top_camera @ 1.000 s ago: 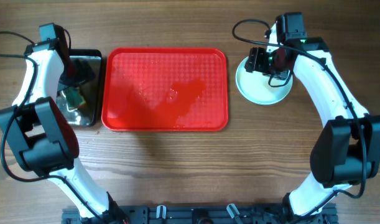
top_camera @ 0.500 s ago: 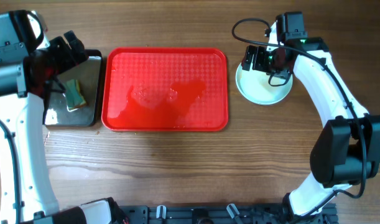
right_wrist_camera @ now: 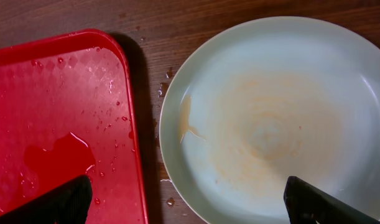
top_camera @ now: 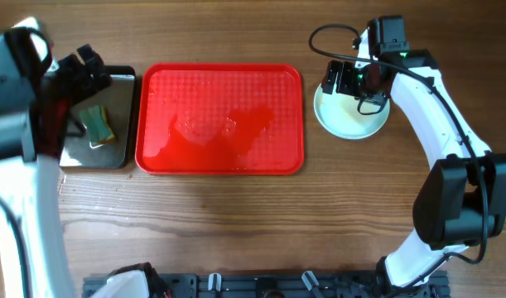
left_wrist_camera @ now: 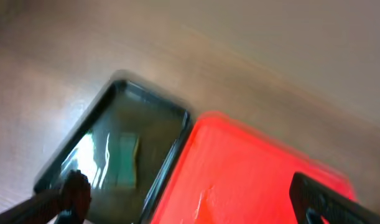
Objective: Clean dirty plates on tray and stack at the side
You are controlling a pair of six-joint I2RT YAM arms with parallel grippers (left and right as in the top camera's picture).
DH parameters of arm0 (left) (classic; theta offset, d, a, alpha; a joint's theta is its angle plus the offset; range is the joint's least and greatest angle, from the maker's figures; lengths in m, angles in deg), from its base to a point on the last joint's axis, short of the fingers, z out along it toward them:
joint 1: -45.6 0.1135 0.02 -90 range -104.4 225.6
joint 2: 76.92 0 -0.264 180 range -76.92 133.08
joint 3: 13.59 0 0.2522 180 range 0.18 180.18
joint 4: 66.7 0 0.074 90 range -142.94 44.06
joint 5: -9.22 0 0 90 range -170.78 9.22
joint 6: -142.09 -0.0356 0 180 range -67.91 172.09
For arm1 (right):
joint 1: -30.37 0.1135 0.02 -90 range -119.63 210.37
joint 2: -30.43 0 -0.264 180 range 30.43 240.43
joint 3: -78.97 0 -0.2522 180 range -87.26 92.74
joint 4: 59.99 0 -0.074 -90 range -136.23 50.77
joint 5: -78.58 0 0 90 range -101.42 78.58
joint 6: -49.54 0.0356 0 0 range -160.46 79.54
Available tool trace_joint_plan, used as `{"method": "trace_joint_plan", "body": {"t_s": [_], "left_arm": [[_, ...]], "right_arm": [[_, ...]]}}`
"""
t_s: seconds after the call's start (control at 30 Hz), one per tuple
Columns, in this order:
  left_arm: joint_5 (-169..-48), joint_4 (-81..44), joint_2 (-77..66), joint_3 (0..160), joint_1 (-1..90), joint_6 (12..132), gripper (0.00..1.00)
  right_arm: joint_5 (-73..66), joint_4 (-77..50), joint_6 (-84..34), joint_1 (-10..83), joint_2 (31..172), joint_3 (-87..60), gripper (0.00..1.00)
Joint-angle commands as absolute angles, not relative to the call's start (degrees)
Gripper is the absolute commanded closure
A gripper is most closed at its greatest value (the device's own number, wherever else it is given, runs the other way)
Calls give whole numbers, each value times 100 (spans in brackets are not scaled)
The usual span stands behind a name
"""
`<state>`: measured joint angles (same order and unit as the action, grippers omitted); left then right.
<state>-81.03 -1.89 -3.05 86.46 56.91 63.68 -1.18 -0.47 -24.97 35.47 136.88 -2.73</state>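
The right claw (right_wrist_camera: pixel 186 204) is held wide apart, with nothing clamped. Directly beneath it, a pale plate (right_wrist_camera: pixel 270 118) faintly smeared orange-brown is seen on the table (right_wrist_camera: pixel 146 18), just beside the wet red tray (right_wrist_camera: pixel 59 112). The left claw (left_wrist_camera: pixel 193 199), blurred, is likewise spread apart. Below it, a black pan (left_wrist_camera: pixel 155 127) holding a sponge (top_camera: pixel 98 122) is seen just beside the tray's other end.
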Motion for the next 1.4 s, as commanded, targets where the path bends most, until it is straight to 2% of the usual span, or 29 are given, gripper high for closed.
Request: {"method": "trace_joint_plan", "body": {"t_s": [0.0,0.17,0.57,0.87,1.1,1.2,1.27,1.37], "left_arm": [[-8077,-1136,-1424,7636,5459,5807,0],[-8180,-3129,-3061,5384,5074,5225,0],[-8112,-5981,-6187,1339,4434,5072,0],[-8116,-5936,-7485,454,4432,5079,0],[-8136,-5988,-7675,60,4432,5079,0],[-8070,-5726,-7675,49,4438,5079,0],[-8110,-4904,-7675,49,4436,5118,0],[-8245,-4858,-7675,51,4458,5123,0]], "right_arm": [[-179,-64,-2539,3534,13557,-171,0],[-179,-64,-2539,3534,13557,-171,1],[-179,-62,-2541,3534,13557,-171,0],[-179,-62,-2539,3534,13557,-171,1],[-179,-64,-2539,3534,13557,-171,0],[-179,-64,-2539,3534,13557,-171,1],[-179,-62,-2539,3534,13557,-171,0],[-179,-64,-2539,3534,13557,-171,1]]}}
